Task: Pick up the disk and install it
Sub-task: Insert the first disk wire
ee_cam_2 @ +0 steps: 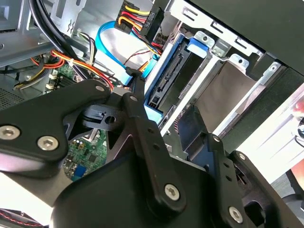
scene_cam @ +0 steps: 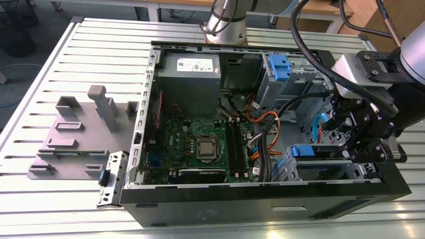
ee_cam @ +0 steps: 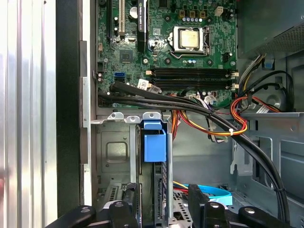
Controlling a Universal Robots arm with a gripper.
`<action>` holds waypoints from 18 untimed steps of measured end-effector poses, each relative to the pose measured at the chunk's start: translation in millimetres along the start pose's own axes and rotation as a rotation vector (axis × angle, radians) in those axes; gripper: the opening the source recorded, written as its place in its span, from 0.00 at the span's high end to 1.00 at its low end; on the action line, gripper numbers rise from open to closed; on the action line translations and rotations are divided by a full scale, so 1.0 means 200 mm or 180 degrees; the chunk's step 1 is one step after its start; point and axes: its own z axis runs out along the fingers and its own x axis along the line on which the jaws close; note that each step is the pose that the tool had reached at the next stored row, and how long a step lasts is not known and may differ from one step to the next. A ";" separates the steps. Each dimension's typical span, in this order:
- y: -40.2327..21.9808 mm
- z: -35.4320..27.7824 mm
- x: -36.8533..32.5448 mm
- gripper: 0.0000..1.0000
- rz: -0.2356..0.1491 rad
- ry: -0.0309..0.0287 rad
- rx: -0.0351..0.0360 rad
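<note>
Inside the bay, the disk (ee_cam_2: 167, 78) sits edge-on in the second wrist view, the fingers (ee_cam_2: 137, 107) spread apart beside it.

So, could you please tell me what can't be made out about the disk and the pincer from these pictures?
- The disk: in the second wrist view its connector edge and blue bracket show, while the bay's metal walls hide its label face.
- The disk's seating: in the first wrist view the blue tab shows, but the depth below it is hidden by the bay.
- The pincer: in the exterior view its black linkage covers the fingertips, so any contact with the disk is unclear.
</note>
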 end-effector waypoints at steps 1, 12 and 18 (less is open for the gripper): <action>0.000 0.000 0.000 0.45 0.0000 0.0000 0.0000; 0.000 -0.019 -0.002 0.45 0.0000 0.0000 0.0000; 0.001 -0.068 -0.007 0.45 0.0000 -0.0002 0.0000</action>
